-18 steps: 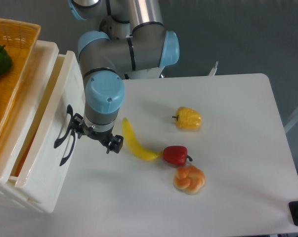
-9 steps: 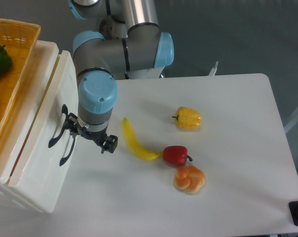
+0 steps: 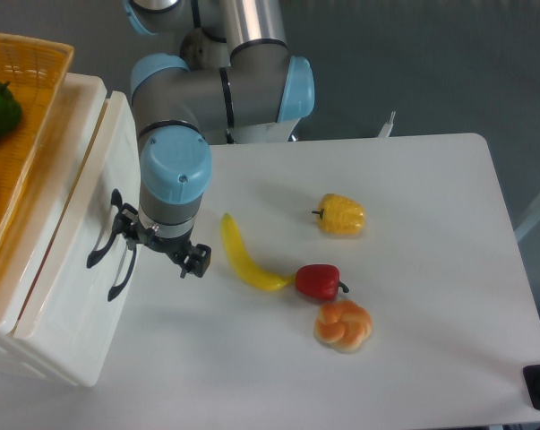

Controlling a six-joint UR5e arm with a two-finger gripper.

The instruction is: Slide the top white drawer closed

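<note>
The top white drawer (image 3: 72, 215) sits pushed into the cabinet, with only a thin seam showing along its upper edge. Its curved black handle (image 3: 99, 244) is on the front, just left of my gripper (image 3: 158, 247). The gripper hangs under the blue wrist and points down beside the drawer front. Its left side touches or nearly touches the handle. The fingertips show below the wrist, and the fingers are open. Nothing shows between them.
The lower drawer front (image 3: 95, 345) has its own black handle (image 3: 122, 273). An orange basket (image 3: 28, 67) holding a green fruit sits on the cabinet. On the table lie a yellow banana-shaped piece (image 3: 243, 255), a red pepper (image 3: 318, 281), a yellow pepper (image 3: 341, 215) and a bread knot (image 3: 343, 324).
The gripper has moved left against the drawer front and the top drawer has slid into the cabinet. The wide gap seen a second ago has shrunk to a thin seam.
</note>
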